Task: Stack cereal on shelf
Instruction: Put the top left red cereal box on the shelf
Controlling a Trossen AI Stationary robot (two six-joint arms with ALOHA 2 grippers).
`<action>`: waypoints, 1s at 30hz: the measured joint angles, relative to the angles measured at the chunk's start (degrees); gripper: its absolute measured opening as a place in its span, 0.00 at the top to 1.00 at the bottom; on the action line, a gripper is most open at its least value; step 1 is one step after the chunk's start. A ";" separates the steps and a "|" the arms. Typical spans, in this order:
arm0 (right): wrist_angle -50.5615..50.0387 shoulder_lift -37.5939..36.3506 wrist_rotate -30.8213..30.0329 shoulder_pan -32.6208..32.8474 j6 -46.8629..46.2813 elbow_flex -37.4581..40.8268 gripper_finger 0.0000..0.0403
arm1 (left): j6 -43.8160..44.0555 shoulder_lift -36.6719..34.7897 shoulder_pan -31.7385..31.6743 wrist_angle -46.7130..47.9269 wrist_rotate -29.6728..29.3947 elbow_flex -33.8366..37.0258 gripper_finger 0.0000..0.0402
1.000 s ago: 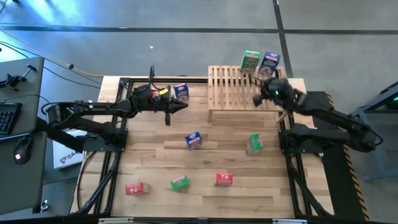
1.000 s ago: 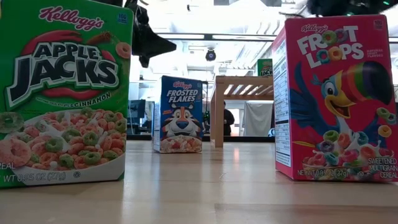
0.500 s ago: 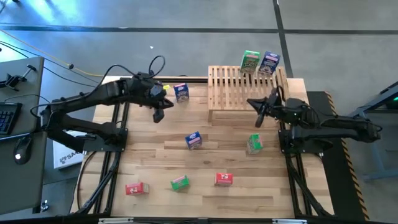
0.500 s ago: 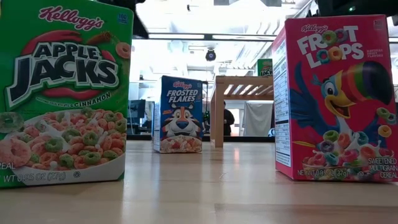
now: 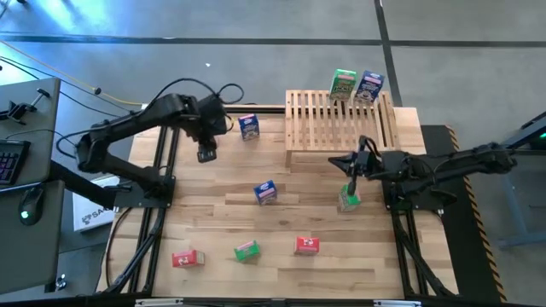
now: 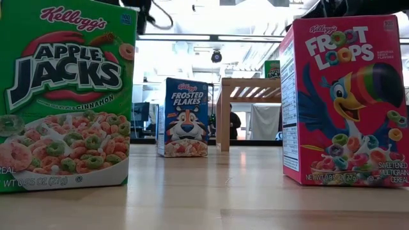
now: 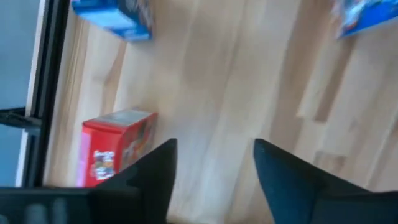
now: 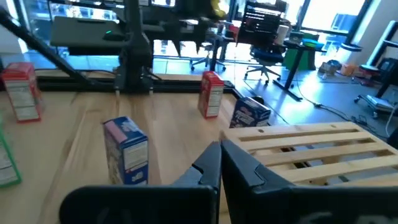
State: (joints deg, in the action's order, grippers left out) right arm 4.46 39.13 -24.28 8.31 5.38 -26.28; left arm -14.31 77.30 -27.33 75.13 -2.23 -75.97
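Observation:
The shelf [image 5: 337, 128] stands at the table's far right, with a green cereal box [image 5: 343, 85] and a blue one [image 5: 369, 87] upright on its far edge. Other cereal boxes rest on the planks: blue [image 5: 248, 126], blue [image 5: 265, 193], green [image 5: 348, 198], green [image 5: 246, 251], red, red [image 5: 306, 246], red [image 5: 188, 258]. My left gripper [image 7: 214, 168] hangs open at the far left, pointing down, beside a red box [image 7: 118, 149]. My right gripper [image 8: 219, 163] is shut just in front of the shelf [image 8: 311, 146], above the green box, holding nothing.
Black frame rails run along the table's left [image 5: 162, 196] and right [image 5: 397, 222] sides. In the low view a green box [image 6: 64, 96], a blue box [image 6: 185, 118] and a red box [image 6: 345, 102] stand upright. Bare planks lie between the boxes at mid-table.
My left gripper has drawn back from the far blue box toward the table's left edge and tipped from level to pointing down. My right gripper has come off the shelf's right end toward the near edge, to above the green box. No box has moved.

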 joint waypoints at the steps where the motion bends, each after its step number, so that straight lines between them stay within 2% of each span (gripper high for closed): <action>1: 0.29 0.17 -0.44 0.72 0.15 0.00 1.00 | -1.66 1.12 -1.16 0.39 -0.01 -0.07 0.44; 5: 0.58 0.31 -2.52 3.06 0.36 0.00 1.00 | -7.17 4.88 -5.38 1.60 -0.65 -0.10 0.36; 8: 0.58 0.31 -3.24 4.17 0.97 0.00 1.00 | -9.93 6.70 -8.22 1.17 -2.19 -0.10 0.33; 16: 0.56 0.31 -3.61 5.53 2.30 0.00 1.00 | -14.07 7.25 -14.31 -1.55 -4.22 1.14 0.33; 25: 0.56 0.31 -3.56 6.91 2.60 0.00 1.00 | -21.00 7.24 -17.58 -6.75 -4.67 4.04 0.33; 30: 0.56 0.31 -3.56 7.24 2.60 0.00 1.00 | -22.04 8.25 -19.24 -6.52 -4.33 6.20 0.33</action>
State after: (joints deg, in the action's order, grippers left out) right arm 5.02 39.44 -27.83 15.55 7.99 -26.28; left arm -36.35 85.55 -46.57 68.61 -6.57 -69.77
